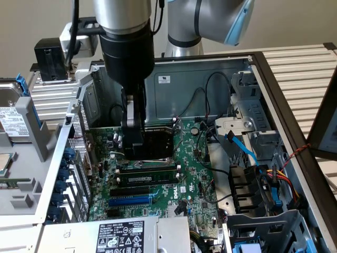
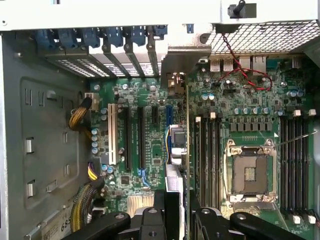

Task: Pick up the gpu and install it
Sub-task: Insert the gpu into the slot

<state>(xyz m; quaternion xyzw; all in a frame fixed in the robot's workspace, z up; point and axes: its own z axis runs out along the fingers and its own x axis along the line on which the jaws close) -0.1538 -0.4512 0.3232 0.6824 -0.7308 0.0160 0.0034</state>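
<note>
My gripper (image 1: 134, 141) reaches straight down into the open computer case and is shut on the gpu (image 1: 105, 136). From the wrist view the gpu (image 2: 176, 150) is edge-on, running from between my fingers (image 2: 165, 215) to its silver end bracket at the rear slot openings. The card hangs upright over the green motherboard (image 2: 240, 100), right beside the blue expansion slot (image 2: 169, 115) and next to the memory slots (image 2: 207, 155). Whether its lower edge touches a slot is hidden.
The bare CPU socket (image 2: 250, 172) lies just beyond the card. Blue slot clips (image 1: 66, 174) line the rear wall. Loose cables (image 1: 253, 158) and a drive cage (image 1: 247, 132) crowd the exterior view's right. A power supply (image 1: 121, 234) sits at the front.
</note>
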